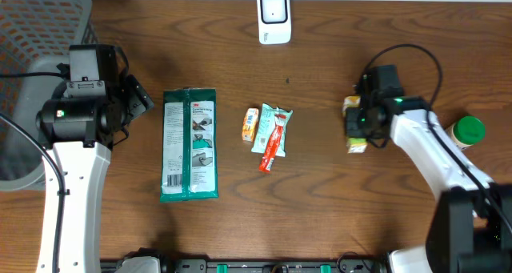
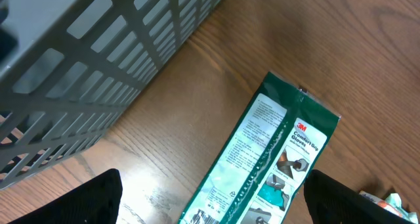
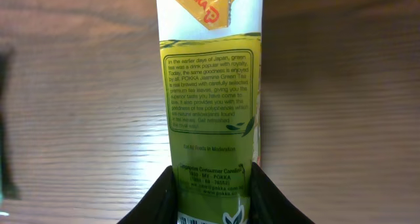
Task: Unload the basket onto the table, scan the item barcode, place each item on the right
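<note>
Near the right edge of the counter [image 1: 320, 217], my right jaws clench the yellow-green paper tea carton [image 3: 210, 86] by its sides, print bared for the white plastic scanner [image 1: 274, 17]; left jaws released.

Pokka tea carton [image 1: 357, 146]: slim, yellow-green, small print on the upturned face, orange-yellow panel with red logo at the far end. It is held up over the right of the table [image 1: 320, 217]. The right gripper [image 3: 211, 178] pinches its two long sides at the near end. Barcode scanner [image 1: 274, 17]: white, dark window, at far centre edge, well apart from the carton.
</note>
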`<state>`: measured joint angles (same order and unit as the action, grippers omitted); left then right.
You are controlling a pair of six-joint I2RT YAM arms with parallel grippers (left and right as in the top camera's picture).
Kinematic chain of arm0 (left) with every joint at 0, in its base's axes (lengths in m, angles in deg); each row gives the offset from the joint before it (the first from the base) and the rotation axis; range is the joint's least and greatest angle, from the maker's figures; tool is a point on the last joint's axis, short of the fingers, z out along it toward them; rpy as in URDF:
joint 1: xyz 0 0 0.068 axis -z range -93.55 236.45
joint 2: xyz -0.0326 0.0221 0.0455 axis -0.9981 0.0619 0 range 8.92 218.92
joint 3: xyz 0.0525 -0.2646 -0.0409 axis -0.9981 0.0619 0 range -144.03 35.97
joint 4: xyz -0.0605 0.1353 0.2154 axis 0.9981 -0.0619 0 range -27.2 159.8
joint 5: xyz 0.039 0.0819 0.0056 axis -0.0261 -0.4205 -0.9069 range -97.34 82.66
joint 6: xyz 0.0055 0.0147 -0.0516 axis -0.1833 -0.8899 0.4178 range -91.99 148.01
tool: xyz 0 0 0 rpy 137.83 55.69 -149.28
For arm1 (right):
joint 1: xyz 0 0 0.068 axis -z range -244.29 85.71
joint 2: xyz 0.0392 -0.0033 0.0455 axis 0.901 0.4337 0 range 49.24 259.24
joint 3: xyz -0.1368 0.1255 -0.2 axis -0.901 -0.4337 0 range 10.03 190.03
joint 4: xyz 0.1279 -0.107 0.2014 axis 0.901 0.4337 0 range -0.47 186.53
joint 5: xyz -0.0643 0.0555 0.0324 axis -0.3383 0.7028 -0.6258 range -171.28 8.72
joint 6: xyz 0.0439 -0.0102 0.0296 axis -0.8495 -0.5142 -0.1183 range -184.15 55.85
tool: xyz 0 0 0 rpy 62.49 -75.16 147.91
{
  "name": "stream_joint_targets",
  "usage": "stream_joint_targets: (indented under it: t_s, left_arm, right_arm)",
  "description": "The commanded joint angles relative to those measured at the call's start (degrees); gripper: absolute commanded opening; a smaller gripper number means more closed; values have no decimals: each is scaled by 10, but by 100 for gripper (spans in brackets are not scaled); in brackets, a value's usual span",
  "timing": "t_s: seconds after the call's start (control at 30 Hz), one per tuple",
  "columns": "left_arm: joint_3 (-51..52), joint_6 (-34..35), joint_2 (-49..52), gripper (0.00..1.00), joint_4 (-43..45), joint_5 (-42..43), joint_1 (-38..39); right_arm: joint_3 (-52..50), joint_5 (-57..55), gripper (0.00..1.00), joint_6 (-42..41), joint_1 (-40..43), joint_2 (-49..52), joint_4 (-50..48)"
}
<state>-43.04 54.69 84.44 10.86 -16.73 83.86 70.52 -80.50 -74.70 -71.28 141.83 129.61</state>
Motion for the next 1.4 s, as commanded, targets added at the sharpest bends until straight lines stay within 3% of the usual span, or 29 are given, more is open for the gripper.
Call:
stream_joint_targets:
  t_s: [0.0,0.67,1.03,1.37]
  left_arm:
    - [-4,-7,-3,89,-2,-7,-2]
    - [-4,-7,-3,89,-2,-7,-2]
    - [-4,-7,-3,89,-2,-7,-2]
    - [-4,-7,-3,89,-2,-7,-2]
  right_arm:
    - [23,-82,24,34,5,-52,9]
    - [3,-114,24,38,-17,-41,5]
    - [3,24,24,44,-17,-41,-63]
    - [2,47,24,33,-17,-41,-105]
